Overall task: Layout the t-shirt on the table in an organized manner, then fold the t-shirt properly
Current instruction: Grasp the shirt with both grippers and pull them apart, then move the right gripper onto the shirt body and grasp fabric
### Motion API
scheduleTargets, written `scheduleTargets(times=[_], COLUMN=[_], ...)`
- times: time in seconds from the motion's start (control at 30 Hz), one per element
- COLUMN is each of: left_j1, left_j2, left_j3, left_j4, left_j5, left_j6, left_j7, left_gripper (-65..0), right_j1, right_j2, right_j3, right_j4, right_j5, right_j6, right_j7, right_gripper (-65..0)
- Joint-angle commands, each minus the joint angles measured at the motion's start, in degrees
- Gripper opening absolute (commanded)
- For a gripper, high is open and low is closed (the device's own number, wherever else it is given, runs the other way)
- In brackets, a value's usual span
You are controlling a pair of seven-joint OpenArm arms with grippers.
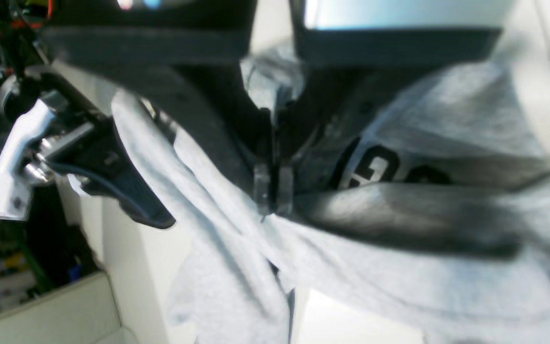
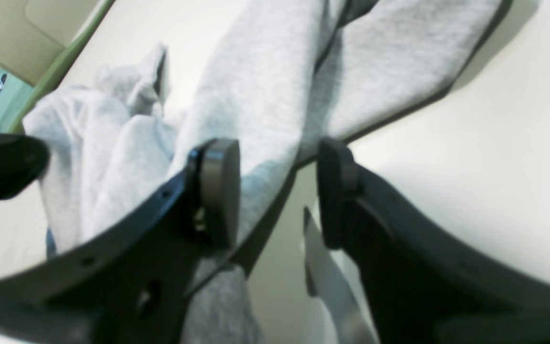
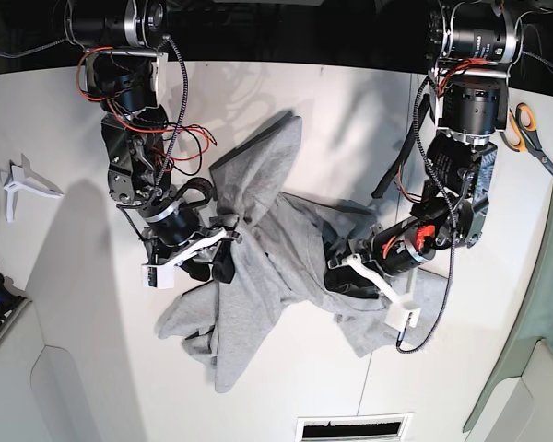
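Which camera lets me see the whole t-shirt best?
The base view. It looks down on the entire crumpled t-shirt spread across the table. The left wrist view shows only folds and some black lettering beside the shut left gripper. The right wrist view shows only plain grey folds.

the white table (image 3: 286, 92) bears a crumpled grey t-shirt (image 3: 258, 276) and scissors (image 3: 532, 133).

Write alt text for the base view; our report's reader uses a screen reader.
Seen from above, a crumpled grey t-shirt lies on a white table between two robot arms. The left gripper pinches its edge, and the right gripper is open at its opposite side.
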Motion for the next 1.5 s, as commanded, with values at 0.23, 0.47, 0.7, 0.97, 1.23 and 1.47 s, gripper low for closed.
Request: scheduleTargets(times=[0.23, 0.47, 0.7, 0.97, 1.23, 1.47], left_j1=[6.2, 14.0, 19.2, 22.3, 22.6, 24.9], left_j2=[-7.4, -11.3, -13.0, -16.2, -18.8, -18.8], left_j3=[-0.4, -6.8, -19.2, -25.7, -28.4, -28.4], left_j4=[13.0, 21.6, 25.6, 25.6, 25.6, 25.6], left_j5=[-2.6, -3.1, -7.8, -8.2, -7.4, -7.2], left_j6=[-0.7, -0.6, -1.3, -1.9, -1.9, -1.9], left_j7=[-0.5, 0.5, 4.9, 5.0, 5.6, 5.7], left_gripper=[-65.0, -65.0, -65.0, -65.0, -65.0, -65.0], right_j1=[1.4, 1.4, 1.4, 1.5, 1.6, 2.3], right_j2=[0.2, 0.2, 0.3, 2.8, 7.2, 8.5], right_j3=[0.0, 0.0, 0.0, 0.0, 0.0, 0.4], right_j4=[0.8, 0.8, 0.8, 0.8, 0.8, 0.8], right_j5=[0.5, 0.5, 0.5, 0.5, 0.6, 0.5], right_j6=[0.6, 0.6, 0.6, 0.5, -0.9, -7.7], right_j7=[1.3, 1.3, 1.3, 1.5, 3.0, 9.8], right_gripper=[-38.5, -38.5, -38.5, -38.5, -38.5, -38.5])
